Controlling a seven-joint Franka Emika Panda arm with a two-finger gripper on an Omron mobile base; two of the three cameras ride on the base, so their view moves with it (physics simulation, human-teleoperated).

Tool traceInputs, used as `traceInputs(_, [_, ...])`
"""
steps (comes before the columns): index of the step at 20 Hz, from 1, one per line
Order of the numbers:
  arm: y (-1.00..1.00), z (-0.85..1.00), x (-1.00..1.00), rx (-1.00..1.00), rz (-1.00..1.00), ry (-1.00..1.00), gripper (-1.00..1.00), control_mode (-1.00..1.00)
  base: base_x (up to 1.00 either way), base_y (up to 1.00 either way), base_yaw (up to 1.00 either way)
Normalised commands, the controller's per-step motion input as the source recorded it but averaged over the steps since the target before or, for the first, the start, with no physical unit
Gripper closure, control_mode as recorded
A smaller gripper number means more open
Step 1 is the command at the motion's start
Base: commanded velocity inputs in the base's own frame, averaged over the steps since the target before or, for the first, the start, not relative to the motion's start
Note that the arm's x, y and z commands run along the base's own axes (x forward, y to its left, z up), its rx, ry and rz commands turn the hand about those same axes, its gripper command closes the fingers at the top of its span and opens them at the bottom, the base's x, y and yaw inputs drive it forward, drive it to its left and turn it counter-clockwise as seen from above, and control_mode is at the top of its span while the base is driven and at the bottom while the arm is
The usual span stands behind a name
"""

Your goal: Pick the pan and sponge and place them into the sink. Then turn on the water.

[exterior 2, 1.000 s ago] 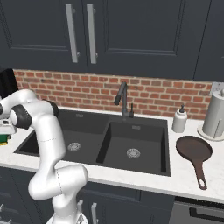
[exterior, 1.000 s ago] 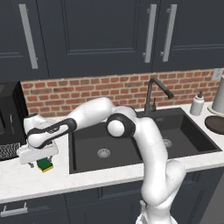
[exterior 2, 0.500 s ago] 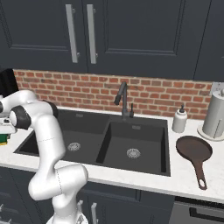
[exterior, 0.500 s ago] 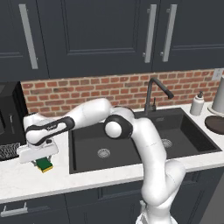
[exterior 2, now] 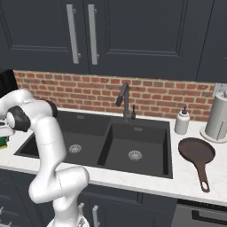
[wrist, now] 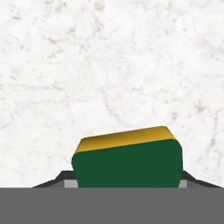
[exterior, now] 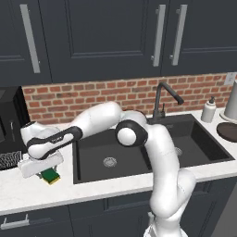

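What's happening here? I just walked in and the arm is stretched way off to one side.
The white arm's two-finger gripper is down on the white stone counter left of the black double sink, closed on the small green-and-yellow sponge. The round dark brown pan lies on the counter right of the sink. No water runs.

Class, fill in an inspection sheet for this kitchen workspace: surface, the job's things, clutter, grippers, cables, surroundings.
Surface: white marbled counter.
Job's things: sponge on the counter left of the sink, green face toward the hand camera; pan on the counter right of the sink; both basins hold nothing; faucet dry.
Clutter: soap bottle, paper towel roll.
Grippers: gripper low over the sponge, jaws closed on its sides.
Cables: nothing seen.
Surroundings: brick backsplash, dark cabinets.
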Motion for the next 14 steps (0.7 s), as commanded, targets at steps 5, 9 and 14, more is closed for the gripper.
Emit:
traceInputs(5, [-0.94, 0.32, -0.42, 0.05, 0.02, -0.1, 1.0, -1.0, 0.0, 0.0, 0.0])
traceInputs(9, [-1.0, 0.54, -0.36, 0.15, 0.03, -0.06, 1.0, -1.0, 0.0, 0.0, 0.0])
traceInputs(14, [-1.0, 0.56, -0.14, 0.17, 0.01, 0.01, 1.0, -1.0, 0.0, 0.0, 0.0])
